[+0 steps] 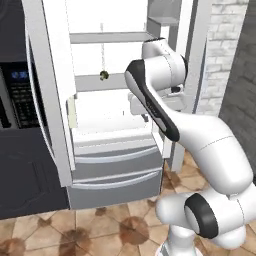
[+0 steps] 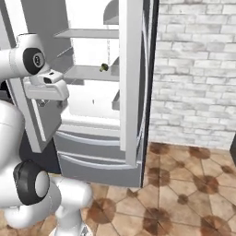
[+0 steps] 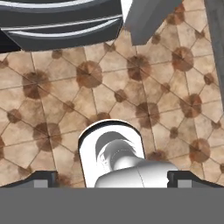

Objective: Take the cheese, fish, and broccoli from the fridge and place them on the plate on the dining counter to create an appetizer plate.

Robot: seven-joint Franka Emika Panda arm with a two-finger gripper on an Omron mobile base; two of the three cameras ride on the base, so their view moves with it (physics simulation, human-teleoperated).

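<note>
The fridge [image 1: 50, 100] stands open, its pale shelves and white drawers [image 1: 115, 160] showing. On the middle shelf sits the broccoli [image 1: 104, 75], a small dark-green ball, which the right base view has at the shelf's right end [image 2: 104, 67]. My gripper [image 2: 50, 99] hangs in front of the fridge's right side, below the level of that shelf, and points down at the floor. In the hand view its fingertips [image 3: 41, 179] stand wide apart, so the gripper [image 3: 113, 179] is open with nothing between them. The cheese, fish, plate and dining counter are out of view.
The fridge's right door [image 2: 131, 92] stands open edge-on. A white brick wall [image 2: 193, 69] runs to the right of it. Dark cabinets with a control panel [image 1: 20, 95] flank the fridge on the left. Brown tiled floor [image 3: 131, 87] lies below the hand.
</note>
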